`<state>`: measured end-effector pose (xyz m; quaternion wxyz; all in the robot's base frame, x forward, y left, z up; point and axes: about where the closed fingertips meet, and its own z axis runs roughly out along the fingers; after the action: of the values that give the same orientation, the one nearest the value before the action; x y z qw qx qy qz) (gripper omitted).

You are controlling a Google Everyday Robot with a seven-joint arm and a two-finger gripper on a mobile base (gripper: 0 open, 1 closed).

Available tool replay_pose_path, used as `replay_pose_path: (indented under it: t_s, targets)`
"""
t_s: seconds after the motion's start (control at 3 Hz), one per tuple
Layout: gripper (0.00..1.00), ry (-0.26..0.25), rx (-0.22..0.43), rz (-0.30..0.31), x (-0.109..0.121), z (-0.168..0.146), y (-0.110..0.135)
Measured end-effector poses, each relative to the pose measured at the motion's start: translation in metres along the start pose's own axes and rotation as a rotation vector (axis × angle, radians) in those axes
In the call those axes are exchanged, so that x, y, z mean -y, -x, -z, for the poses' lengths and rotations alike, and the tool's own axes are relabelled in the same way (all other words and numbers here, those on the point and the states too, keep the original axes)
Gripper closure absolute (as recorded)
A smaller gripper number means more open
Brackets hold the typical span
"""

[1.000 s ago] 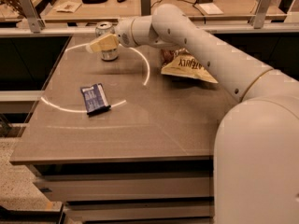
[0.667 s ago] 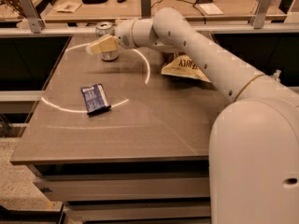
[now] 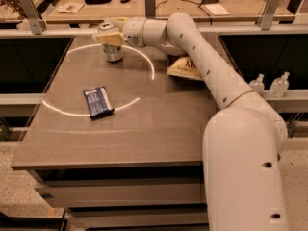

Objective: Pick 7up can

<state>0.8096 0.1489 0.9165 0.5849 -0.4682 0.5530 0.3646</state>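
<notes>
The 7up can (image 3: 114,53) is a small silvery can standing upright at the far left of the grey table (image 3: 154,129). My gripper (image 3: 110,36) reaches in from the right at the end of the long white arm. It is closing around the can's upper half, and one cream finger (image 3: 102,37) crosses the can's front. The can's shiny top rim shows just above the finger, and its base rests on the table.
A brown-and-yellow chip bag (image 3: 185,67) lies right of the can, partly under the arm. A flat dark blue packet (image 3: 98,101) lies nearer on the left. Two small bottles (image 3: 269,84) stand off the table's right side. A cluttered desk (image 3: 159,6) runs behind.
The gripper stays at the can. The arm's elbow has shifted a little to the left, and the can stands in the same place.
</notes>
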Motion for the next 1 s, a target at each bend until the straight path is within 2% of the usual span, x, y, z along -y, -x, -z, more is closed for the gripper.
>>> replay_pose_path:
  t_s: [0.33,0.67,1.0]
  targets:
    - [0.65,0.067,0.122,0.03,0.001,0.0,0.022]
    - [0.88,0.101,0.119,0.065,-0.001,0.005,0.036]
    - [1.0,0.109,0.067,0.082,-0.001,0.033,0.066]
